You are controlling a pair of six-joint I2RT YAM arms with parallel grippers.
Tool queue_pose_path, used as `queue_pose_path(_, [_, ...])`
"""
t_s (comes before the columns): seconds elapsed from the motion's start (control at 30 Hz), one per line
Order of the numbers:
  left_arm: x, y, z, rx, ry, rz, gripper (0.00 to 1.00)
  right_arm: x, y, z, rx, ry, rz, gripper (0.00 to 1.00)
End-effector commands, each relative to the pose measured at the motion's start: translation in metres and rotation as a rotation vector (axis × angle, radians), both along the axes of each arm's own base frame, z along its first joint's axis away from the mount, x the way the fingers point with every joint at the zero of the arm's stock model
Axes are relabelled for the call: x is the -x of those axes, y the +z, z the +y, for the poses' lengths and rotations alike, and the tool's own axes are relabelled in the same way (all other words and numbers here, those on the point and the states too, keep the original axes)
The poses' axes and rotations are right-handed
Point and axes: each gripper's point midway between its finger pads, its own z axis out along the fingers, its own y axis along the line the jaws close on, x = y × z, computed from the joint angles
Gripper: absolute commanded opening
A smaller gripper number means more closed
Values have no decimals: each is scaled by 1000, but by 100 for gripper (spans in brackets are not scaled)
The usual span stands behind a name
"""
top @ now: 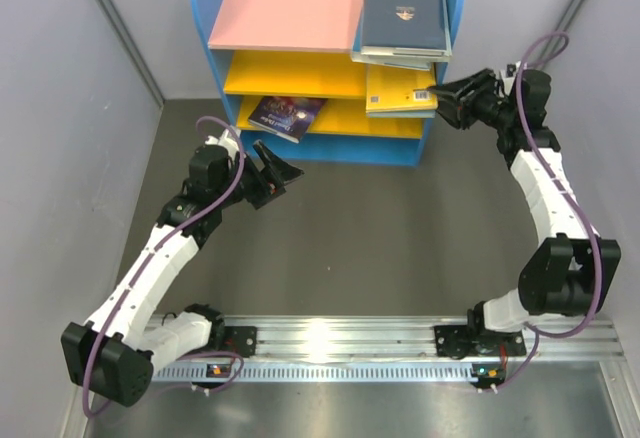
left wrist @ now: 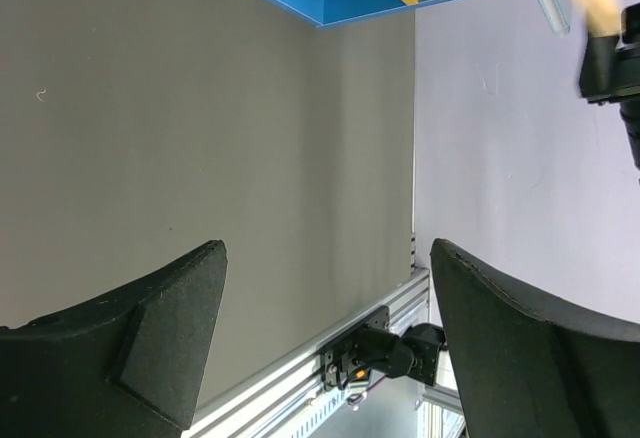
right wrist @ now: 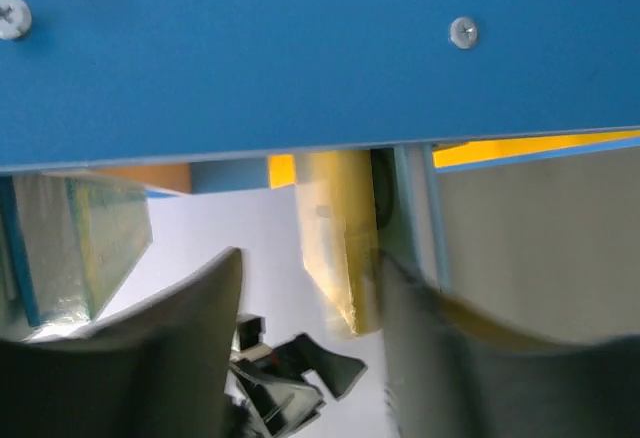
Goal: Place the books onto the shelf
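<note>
Left tool [top: 283, 180]: opened wide, held over the surface [top: 350, 228], nothing in it
Right tool [top: 442, 106]: fingers parted, placed by the yellow book [top: 400, 90], not pinched on it
Shelf [top: 203, 18]: dark navy book [top: 404, 13] stacked on top, purple book [top: 287, 116] laid on low board

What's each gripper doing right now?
Left gripper: open, empty.
Right gripper: open, yellow book edge between the jaws, not gripped.
</note>
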Motion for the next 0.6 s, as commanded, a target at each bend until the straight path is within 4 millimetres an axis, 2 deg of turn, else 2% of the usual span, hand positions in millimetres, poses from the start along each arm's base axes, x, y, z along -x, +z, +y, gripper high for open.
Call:
queue_pose_path(0.0, [-1,17,3,-8,-10,-51,88,-6,30,-14,37,-78,-63,62])
queue_pose_path(0.03, [0,18,4,-11,-7,-51,88,-1,24,-14,53,-77,-37,73])
queue_pose_path(0.07, [0,17,5,-14,-4,-53,88,5,30,-16,62,-79,-46,99])
queue_pose_path(0.2, [1,14,5,-11,-7,-46,88,19,28,-26,133,-102,-28,100])
queue_pose_path(0.37, [0,14,2,4,-13,-47,87,28,14,-39,240,-116,22,100])
queue_pose_path(0.47, [0,14,3,1,-14,-47,87,33,9,-39,260,-100,30,100])
queue_pose_path(0.53, [1,13,3,1,-14,-46,87,36,6,-36,269,-83,26,95])
queue_pose_path(0.57, [1,12,3,0,-12,-44,87,39,2,-34,269,-73,31,84])
